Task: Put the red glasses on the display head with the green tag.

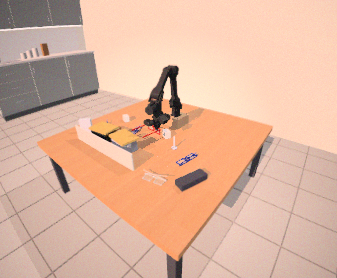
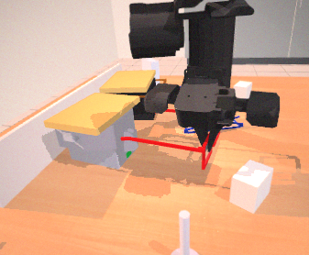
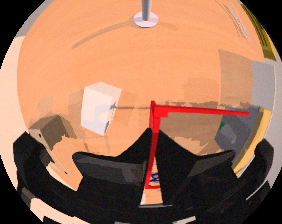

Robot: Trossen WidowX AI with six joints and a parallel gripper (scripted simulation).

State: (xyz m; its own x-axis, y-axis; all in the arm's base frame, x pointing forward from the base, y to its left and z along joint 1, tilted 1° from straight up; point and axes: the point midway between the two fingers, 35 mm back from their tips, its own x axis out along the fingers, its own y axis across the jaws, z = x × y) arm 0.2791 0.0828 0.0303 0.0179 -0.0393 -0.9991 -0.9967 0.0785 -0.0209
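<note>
My gripper (image 1: pixel 156 129) (image 2: pixel 206 146) (image 3: pixel 152 131) is shut on the front frame of the red glasses (image 2: pixel 163 144) (image 3: pixel 202 111), above the table. The temples are open and point toward the heads. The grey head (image 2: pixel 99 146) (image 3: pixel 236 131) has a yellow top and a green tag (image 2: pixel 128 154) (image 3: pixel 222 126). The near temple's tip is beside its tag side in the exterior view; whether they touch is unclear. The bridge is away from this head. The other head, black (image 2: pixel 144 110), stands behind it, with thin brown glasses parts beside it. My arm partly hides the far temple.
A white block (image 1: pixel 166 133) (image 2: pixel 252 185) (image 3: pixel 99 110) and a white post (image 1: pixel 174 142) (image 2: pixel 184 229) (image 3: pixel 146 7) stand near the gripper. Blue glasses (image 2: pixel 241 124) lie behind it. A white wall (image 2: pixel 12 170) runs beside the heads. A dark case (image 1: pixel 191 180) lies at the front.
</note>
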